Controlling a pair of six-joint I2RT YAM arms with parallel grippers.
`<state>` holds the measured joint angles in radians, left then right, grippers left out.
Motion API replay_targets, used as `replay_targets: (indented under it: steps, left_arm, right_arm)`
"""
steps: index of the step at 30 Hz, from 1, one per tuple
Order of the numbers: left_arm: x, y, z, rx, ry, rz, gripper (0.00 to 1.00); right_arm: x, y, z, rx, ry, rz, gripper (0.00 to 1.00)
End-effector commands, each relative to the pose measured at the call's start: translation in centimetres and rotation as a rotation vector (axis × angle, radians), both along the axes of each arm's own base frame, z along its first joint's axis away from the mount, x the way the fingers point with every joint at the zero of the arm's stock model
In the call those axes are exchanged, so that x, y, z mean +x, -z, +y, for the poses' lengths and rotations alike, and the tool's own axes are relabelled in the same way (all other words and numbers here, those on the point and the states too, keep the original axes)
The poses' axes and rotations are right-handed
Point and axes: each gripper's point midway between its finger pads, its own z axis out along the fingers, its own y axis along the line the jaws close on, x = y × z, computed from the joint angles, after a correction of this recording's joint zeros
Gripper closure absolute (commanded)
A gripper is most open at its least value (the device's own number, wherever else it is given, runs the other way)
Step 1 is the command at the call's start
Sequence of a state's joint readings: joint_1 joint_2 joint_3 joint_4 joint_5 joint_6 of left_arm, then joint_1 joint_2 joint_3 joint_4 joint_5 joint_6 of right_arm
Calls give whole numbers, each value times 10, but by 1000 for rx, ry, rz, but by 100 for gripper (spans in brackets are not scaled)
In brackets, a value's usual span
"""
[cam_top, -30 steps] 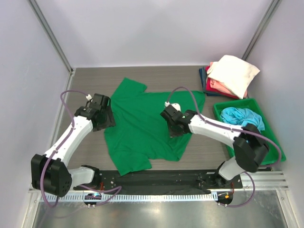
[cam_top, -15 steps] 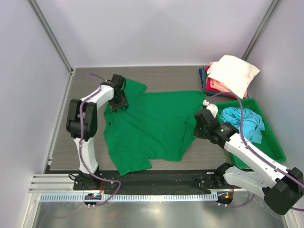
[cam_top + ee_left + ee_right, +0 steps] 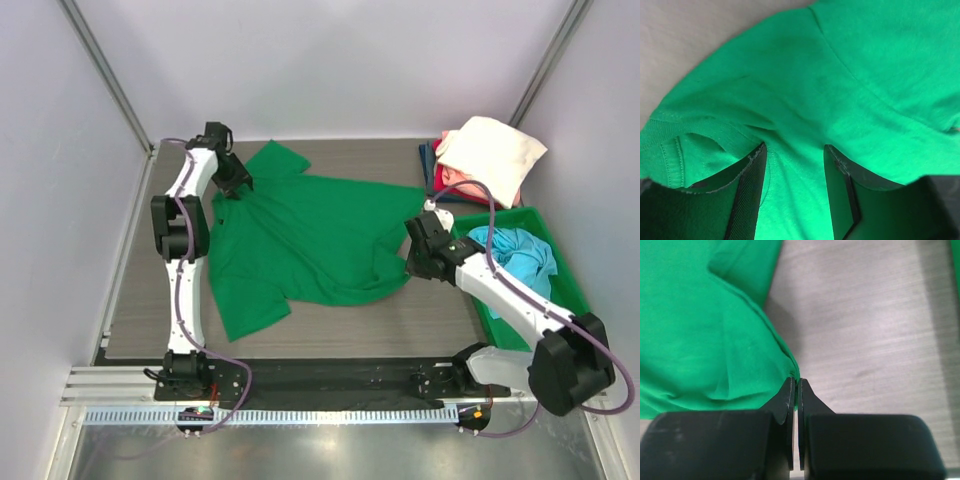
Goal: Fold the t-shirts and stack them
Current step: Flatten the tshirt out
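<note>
Left of the bin, the green t-shirt lies spread on the table. It is wrinkled, and shallow creases run across it between the two claws.

The right claw sits at the edge of the shirt nearest the bin, low over the table. In the right wrist view its claw is pressed together, with the very edge of the green t-shirt nipped between the tips. Bare table shows on the side toward the bin.

The left claw is at the corner of the shirt farthest from the bin, beside the sleeve that points to the back wall. In the left wrist view that claw is open over the green t-shirt near the ribbed collar. Its fingers are partly apart, and folds in the cloth run toward them.

Inside the bin a light blue t-shirt lies crumpled. Behind the bin stands a pile of folded shirts: a cream t-shirt on top, a pink-red t-shirt under it, and a navy t-shirt showing at the pile's edge nearest the green one.
</note>
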<state>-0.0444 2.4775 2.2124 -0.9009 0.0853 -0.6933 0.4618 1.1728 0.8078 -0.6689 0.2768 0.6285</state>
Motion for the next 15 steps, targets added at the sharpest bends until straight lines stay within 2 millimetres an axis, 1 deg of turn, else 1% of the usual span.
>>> replay_targets:
  steps: [1, 2, 3, 4, 6, 7, 8, 9, 10, 11, 12, 13, 14, 15]
  left_arm:
    - [11, 25, 19, -13, -31, 37, 48]
    - [11, 23, 18, -21, -31, 43, 48]
    - [16, 17, 39, -31, -70, 29, 48]
    - [17, 7, 40, -39, -71, 17, 48]
    - [12, -9, 44, -26, -70, 5, 45]
    - [4, -34, 44, -18, -69, -21, 41]
    - [-2, -43, 48, 7, -81, -27, 39]
    - [-9, -61, 51, 19, -86, -47, 37]
    - [-31, -81, 52, 34, -81, -52, 36]
    - [-44, -96, 54, 50, -84, -69, 36]
    - [-58, -102, 58, 76, -93, -72, 36]
    - [-91, -116, 58, 84, -94, -92, 36]
    - [-108, -117, 64, 120, -122, -96, 36]
    - [-127, -115, 70, 160, -150, -94, 35]
  right_arm:
    - [37, -14, 5, 12, 3, -69, 99]
    - [43, -14, 3, 8, 3, -79, 99]
    - [48, -13, -3, 11, 24, -74, 99]
    - [53, -7, -4, 10, 31, -56, 99]
    - [58, -6, -6, 22, 45, -50, 99]
    - [56, -3, -4, 33, 43, -40, 99]
    - [56, -4, -1, 56, 39, -49, 99]
    - [54, -1, 3, 81, 42, -47, 99]
    - [44, 8, 8, 115, 22, -17, 99]
    - [41, 10, 10, 133, 20, -16, 99]
    - [38, 8, 10, 148, 26, -30, 99]
    - [31, 13, 6, 142, 39, -22, 99]
    - [29, 14, -1, 118, 65, -32, 99]
    - [29, 8, -5, 121, 80, -63, 99]
